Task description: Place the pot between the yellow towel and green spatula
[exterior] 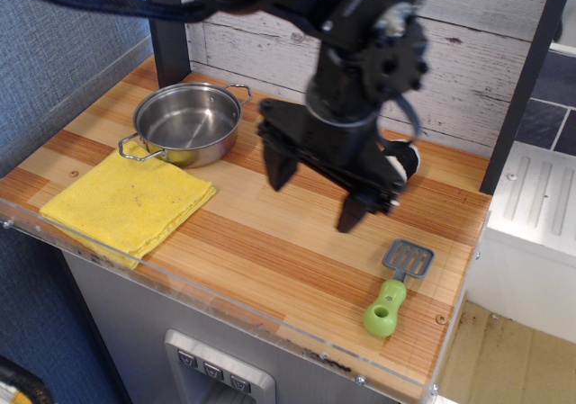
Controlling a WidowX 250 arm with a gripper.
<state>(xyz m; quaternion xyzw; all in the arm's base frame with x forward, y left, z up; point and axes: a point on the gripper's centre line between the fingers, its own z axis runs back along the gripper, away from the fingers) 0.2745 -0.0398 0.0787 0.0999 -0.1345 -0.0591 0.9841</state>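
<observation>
Observation.image view: black gripper (315, 194) jaws spread, empty, mid-table; shiny steel pot (187, 123) at ten o'clock, overlapping yellow folded towel (129, 202); green-handled spatula (396, 287) at four o'clock.

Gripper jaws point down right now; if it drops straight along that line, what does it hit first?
Probably bare wooden tabletop. The open, empty gripper hangs between the pot and green spatula; depth is uncertain.

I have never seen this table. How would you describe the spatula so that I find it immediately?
Look at the wooden table and go to its near right corner, by the clear plastic edge. The spatula lies flat there, apart from the pot and the yellow towel at the far left. It is the only green thing: a lime handle with a hole and a grey slotted blade.
</observation>
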